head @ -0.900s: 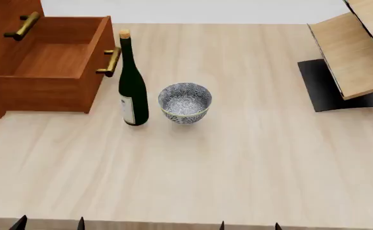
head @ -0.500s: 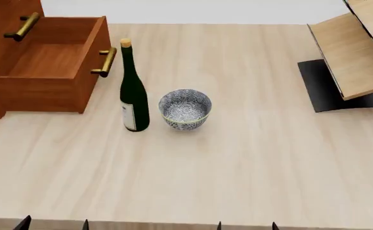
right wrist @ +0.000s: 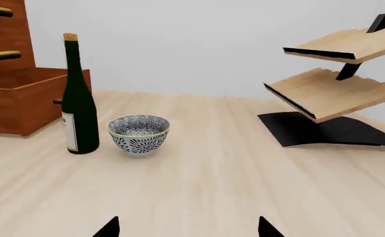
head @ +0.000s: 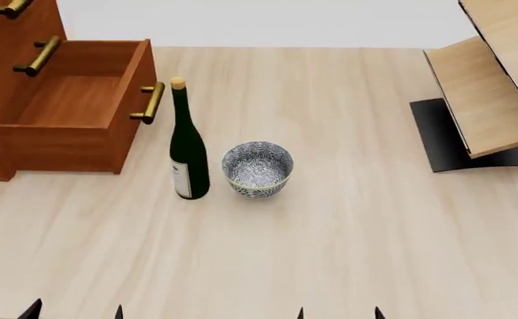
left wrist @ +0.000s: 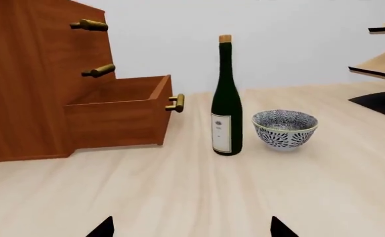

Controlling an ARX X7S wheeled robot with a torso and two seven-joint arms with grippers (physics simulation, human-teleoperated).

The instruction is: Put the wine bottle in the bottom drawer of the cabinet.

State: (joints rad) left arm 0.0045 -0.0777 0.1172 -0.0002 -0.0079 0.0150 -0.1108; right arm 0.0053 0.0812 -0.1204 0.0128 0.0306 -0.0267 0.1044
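Tabletop (head: pixel 348 252) of pale wood carrying four things: one wine bottle (head: pixel 187 149), one bowl (head: pixel 258 168), one cabinet (head: pixel 10 80) and one rack (head: pixel 494 86). Two grippers show only as dark fingertip points at the near edge of the head view: the left gripper (head: pixel 74 311) and the right gripper (head: pixel 340 312). Each pair of tips stands apart, holding nothing.

The wine bottle, dark green with a tan cork, stands upright on the table, well ahead of both grippers and closer to the left one. It carries one cream label; its writing is too small to read. The blue-and-white patterned bowl sits just beside the bottle, on the side toward the right gripper, not touching it.

The reddish-brown cabinet stands ahead of the left gripper, on its outer side. It has three drawers, each with one brass bar handle. The bottom drawer (head: pixel 77 106) is pulled out and open on top, its handle near the bottle's neck.

The light-wood rack, two shelves on one black base, stands far ahead of the right gripper, on its outer side
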